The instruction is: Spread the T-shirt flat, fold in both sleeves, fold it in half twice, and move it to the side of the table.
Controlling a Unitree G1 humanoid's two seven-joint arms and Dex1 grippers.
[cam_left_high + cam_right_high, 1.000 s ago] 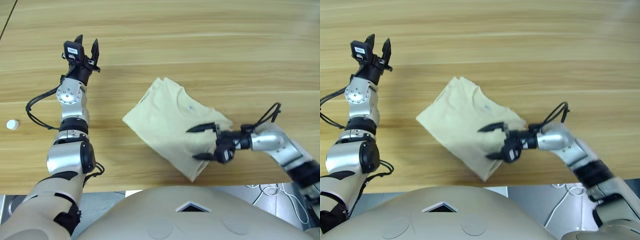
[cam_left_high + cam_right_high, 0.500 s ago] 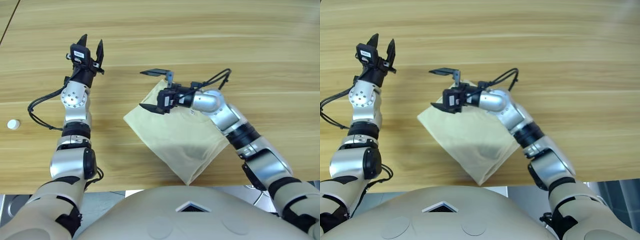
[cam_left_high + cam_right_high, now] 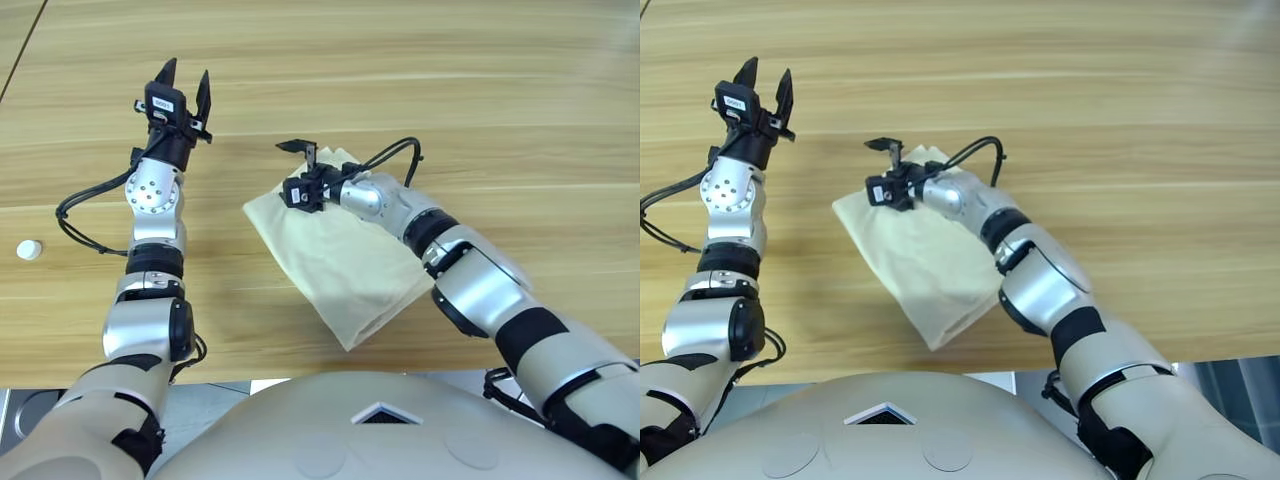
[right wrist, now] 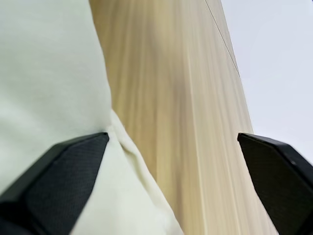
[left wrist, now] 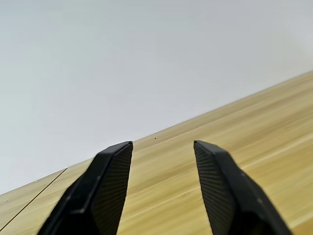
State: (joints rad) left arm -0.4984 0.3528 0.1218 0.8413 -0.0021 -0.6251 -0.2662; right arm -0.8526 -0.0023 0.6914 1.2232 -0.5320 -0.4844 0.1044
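Cream T-shirt (image 3: 345,255), folded into a pad, is lying on the wooden table (image 3: 500,90), its long axis running diagonally from far-left to near-right. Right gripper (image 3: 290,172) is sitting at the far-left corner, jaws apart, with the cloth extending back toward the robot. Left gripper (image 3: 184,88) is hanging well apart leftward, fingers spread. Right wrist view is showing one finger (image 4: 54,176) over cloth and the other over bare wood, which the head views are leaving unclear.

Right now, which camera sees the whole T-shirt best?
The left eye view: the whole folded T-shirt lies on the table. The right eye view matches it. The right wrist view catches a close patch of its cloth.
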